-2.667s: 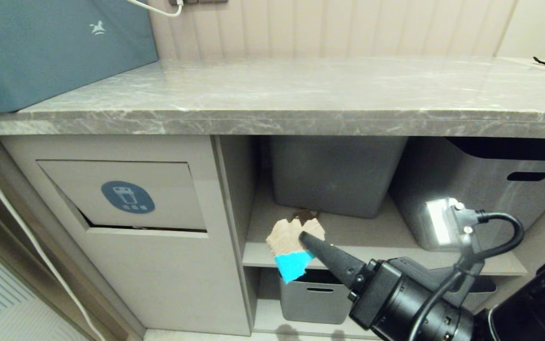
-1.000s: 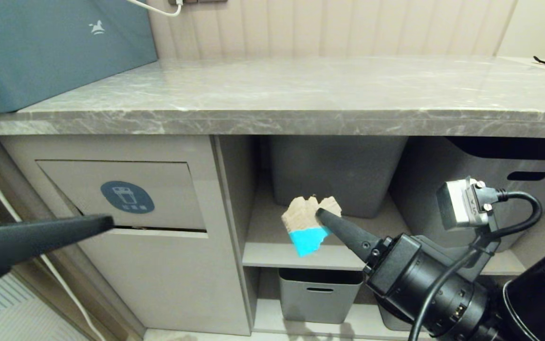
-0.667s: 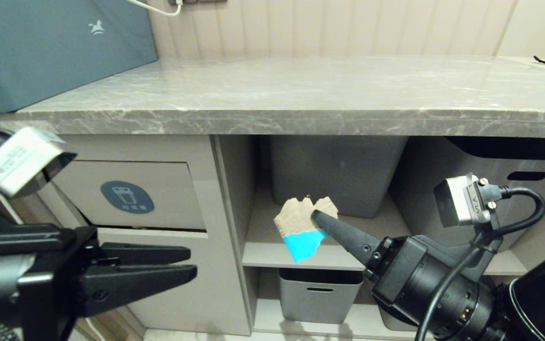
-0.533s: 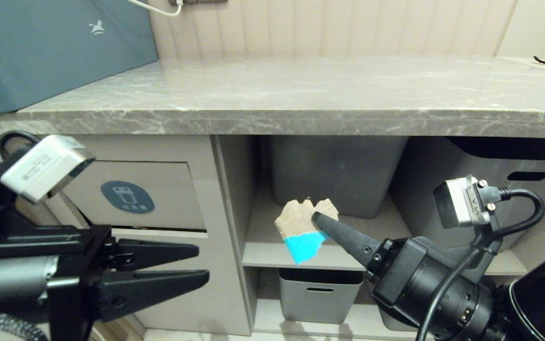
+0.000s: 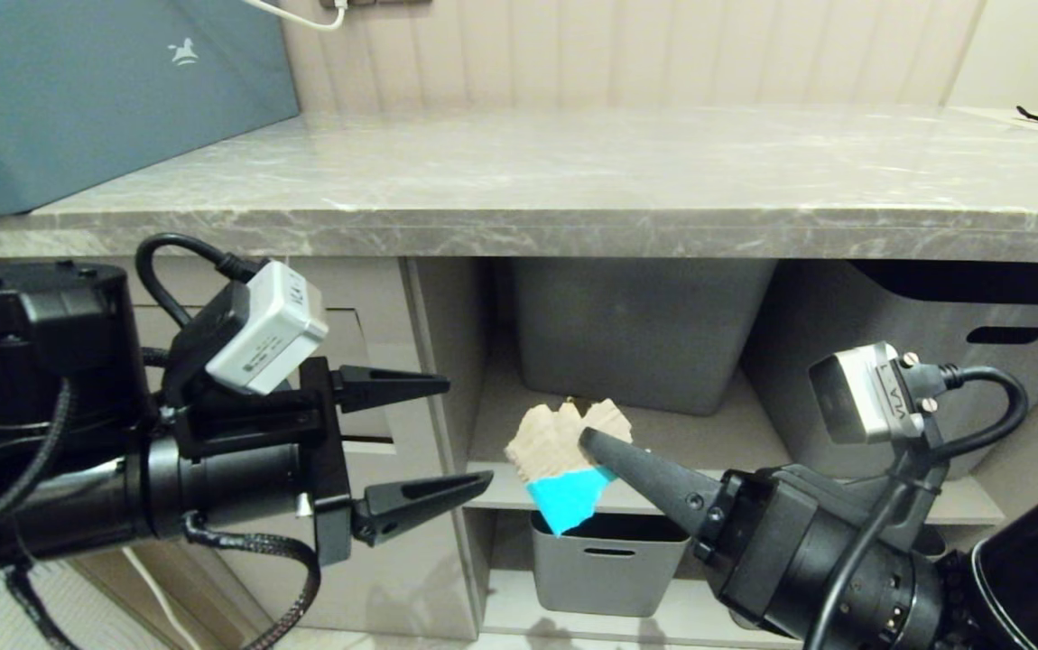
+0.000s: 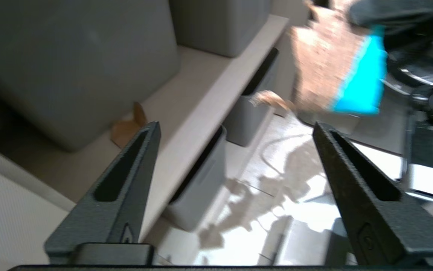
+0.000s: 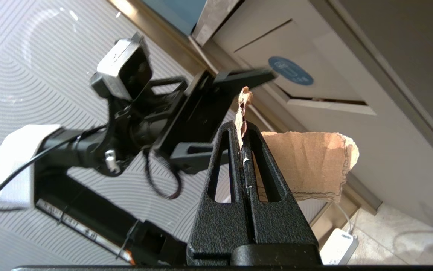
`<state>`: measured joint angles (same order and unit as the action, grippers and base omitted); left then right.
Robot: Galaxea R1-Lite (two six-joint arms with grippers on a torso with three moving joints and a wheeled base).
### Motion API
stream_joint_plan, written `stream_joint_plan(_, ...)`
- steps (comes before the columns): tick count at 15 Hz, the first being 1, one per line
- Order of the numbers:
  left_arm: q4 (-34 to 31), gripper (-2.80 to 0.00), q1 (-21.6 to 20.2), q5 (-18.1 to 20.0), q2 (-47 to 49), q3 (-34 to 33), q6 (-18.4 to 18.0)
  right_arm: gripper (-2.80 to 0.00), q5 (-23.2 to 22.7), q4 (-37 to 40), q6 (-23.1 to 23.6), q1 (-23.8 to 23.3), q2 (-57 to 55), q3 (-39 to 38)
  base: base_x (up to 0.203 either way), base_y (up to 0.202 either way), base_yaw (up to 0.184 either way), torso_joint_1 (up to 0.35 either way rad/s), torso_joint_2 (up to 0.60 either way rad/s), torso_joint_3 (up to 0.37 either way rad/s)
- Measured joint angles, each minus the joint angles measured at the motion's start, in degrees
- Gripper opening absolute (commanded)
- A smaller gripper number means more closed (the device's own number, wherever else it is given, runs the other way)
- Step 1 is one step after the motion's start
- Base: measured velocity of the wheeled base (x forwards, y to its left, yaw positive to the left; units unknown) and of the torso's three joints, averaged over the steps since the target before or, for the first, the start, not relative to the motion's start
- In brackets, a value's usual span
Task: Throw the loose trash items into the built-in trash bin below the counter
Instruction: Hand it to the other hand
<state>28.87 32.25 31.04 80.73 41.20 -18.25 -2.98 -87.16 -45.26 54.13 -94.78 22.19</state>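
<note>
A cardboard scrap with a teal-blue patch [image 5: 562, 462] is held upright, pinched at its edge between the shut fingers of the right gripper [image 5: 593, 440], in front of the open shelves below the counter [image 5: 573, 181]. The left gripper [image 5: 456, 431] is held just to the scrap's left with its fingers spread wide and nothing between them, pointing toward the scrap. Behind the left arm, mostly hidden in the head view, lies the trash bin flap [image 7: 314, 84] with its blue sticker [image 7: 290, 70]; in the right wrist view a dark gap shows along the flap's lower edge.

The step in hand appears to be a handover of the scrap from right to left. It would be done well if the open fingers were brought over a free part of the scrap, away from the right gripper's tips, and closed fully before the right grip is let go. The card is thin and may bend or slip, so a broad bite on the flat face is to be preferred.

A second brown scrap [image 6: 128, 126] is seen on the shelf beside a grey tub [image 6: 73, 64], and remains to be collected.
</note>
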Motion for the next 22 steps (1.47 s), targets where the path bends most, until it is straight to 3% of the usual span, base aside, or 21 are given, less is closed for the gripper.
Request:
stream_joint_plan(4,0.55,0.0,3.42,0.02,1.34,-0.13,-2.64,-2.8,-0.68,-0.01,-0.01,-0.02,-0.45,0.09,0.0,0.0,0.0,0.0,0.0,0.0)
stream_joint_plan(11,-0.19,0.0,11.53,-0.13,0.71,-0.07,-2.37,-2.8,-0.99,0.01,0.19,-0.02,-0.72,-0.02,0.0,0.0,0.0,0.0,0.0,0.0)
stream_joint_plan(22,0.09,0.0,15.51,-2.86,1.67,-0.77,-1.24,-2.8,-1.22,0.01,0.87,0.09,-0.61,-1.5,0.0,0.0,0.0,0.0,0.0,0.0)
